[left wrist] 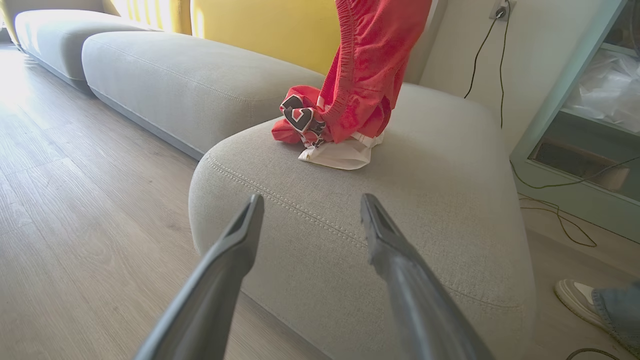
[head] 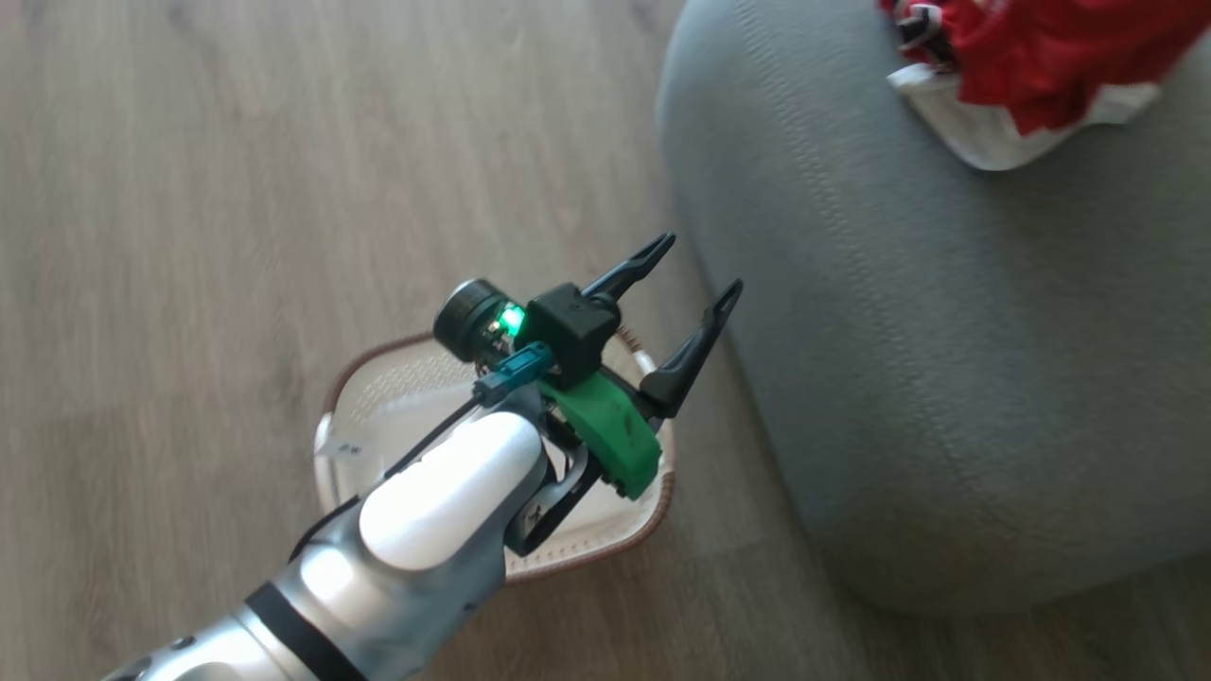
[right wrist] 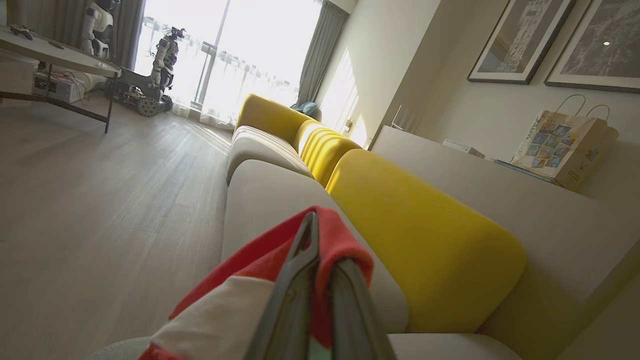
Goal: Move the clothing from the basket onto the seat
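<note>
Over the basket point(head: 397, 397), which stands on the wooden floor point(head: 236, 189) just beside the seat's point(head: 899, 331) rounded edge, I see my left gripper point(head: 702, 261) hanging with its jaws spread wide and nothing between them. From the head, the clothing point(head: 1031, 66) reads as a red and white heap near the seat's far edge. The left wrist view looks between the parted fingers point(left wrist: 225, 270) across the seat's stitched seam and adds more. The clothing point(left wrist: 365, 75) hangs down from above in a red column. Its lower end is bunched on the seat with white trim and a black-and-white number, close to the back edge by the yellow cushion point(left wrist: 260, 30). A person's shoe point(left wrist: 575, 295) rests on the floor past the seat's right edge. The right wrist view supplies the grip: my right gripper point(right wrist: 326, 239) is clamped tight on a fold of red and white fabric.
</note>
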Controlling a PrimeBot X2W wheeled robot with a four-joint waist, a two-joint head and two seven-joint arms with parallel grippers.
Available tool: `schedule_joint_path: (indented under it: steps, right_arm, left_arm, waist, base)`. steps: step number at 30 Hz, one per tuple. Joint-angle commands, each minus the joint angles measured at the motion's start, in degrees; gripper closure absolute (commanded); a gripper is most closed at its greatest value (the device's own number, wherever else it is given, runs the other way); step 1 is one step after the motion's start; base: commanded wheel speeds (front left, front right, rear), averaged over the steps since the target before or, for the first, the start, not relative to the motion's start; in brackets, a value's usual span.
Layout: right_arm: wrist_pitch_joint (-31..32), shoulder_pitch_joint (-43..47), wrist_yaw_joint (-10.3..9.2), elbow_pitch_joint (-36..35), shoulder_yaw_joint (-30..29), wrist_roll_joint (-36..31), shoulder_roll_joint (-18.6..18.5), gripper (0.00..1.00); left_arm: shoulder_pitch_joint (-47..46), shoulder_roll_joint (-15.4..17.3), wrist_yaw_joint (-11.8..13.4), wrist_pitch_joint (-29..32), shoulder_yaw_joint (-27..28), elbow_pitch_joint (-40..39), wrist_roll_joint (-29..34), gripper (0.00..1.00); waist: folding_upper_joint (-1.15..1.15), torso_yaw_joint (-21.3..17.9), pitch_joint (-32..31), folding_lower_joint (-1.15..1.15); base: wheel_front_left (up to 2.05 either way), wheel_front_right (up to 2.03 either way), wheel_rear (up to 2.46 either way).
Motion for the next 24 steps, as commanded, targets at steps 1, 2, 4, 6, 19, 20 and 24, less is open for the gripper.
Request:
schedule_joint_path:
  steps: [1, 2, 4, 6, 19, 20, 24]
  right_arm:
    - [-0.59, -1.24, -0.02, -0.36, -0.60, -0.88, -0.84, 1.00]
    - [-1.00, -1.82, -0.02, 1.51, -1.58, -1.72, -1.18, 1.00]
    - [-1.71, -2.78, -0.02, 5.26, -3.78, -3.38, -1.62, 1.00]
    - [-2.39, -3.39, -0.02, 8.82, -6.45, -4.93, -1.76, 1.00]
    - [-5.48, -2.04, -0.02, 22.91, -19.54, -18.01, 2.88, 1.00]
    - [-5.48, -1.76, -0.02, 23.49, -20.18, -18.94, 3.22, 1.00]
    - [-5.46, -1.39, -0.02, 25.65, -21.77, -21.31, 5.14, 1.00]
  left_arm:
    - [-2.55, 1.05, 0.51, 0.27, 1.10, -2.24, 0.68, 0.00]
    - [-2.94, 1.17, 0.70, 0.55, 0.91, -2.88, 1.04, 0.00]
    - [-3.56, 1.45, 1.04, 0.99, 0.75, -4.14, 1.49, 0.00]
    - [-4.07, 1.64, 1.33, 1.34, 0.61, -5.26, 1.84, 0.00]
    - [-4.88, 2.49, 2.30, 2.11, -0.14, -8.10, 2.55, 0.00]
    - [-4.87, 2.55, 2.32, 2.09, -0.16, -8.11, 2.51, 0.00]
    - [-4.54, 2.95, 2.49, 2.02, -0.17, -7.85, 2.27, 0.00]
  waist:
    - [0.00, 3.97, 3.92, 0.00]
    - [0.00, 4.87, 4.78, 0.00]
    - [0.00, 6.49, 6.35, 0.00]
    - [0.00, 7.98, 7.70, 0.00]
    - [0.00, 10.78, 12.11, 0.00]
    - [0.00, 10.76, 12.17, 0.00]
    - [0.00, 10.08, 11.98, 0.00]
  base:
    - [0.00, 0.00, 0.00]
    - [0.00, 0.00, 0.00]
    - [0.00, 0.00, 0.00]
    - [0.00, 0.00, 0.00]
    - [0.00, 0.00, 0.00]
    - [0.00, 0.00, 0.00]
    - [0.00, 0.00, 0.00]
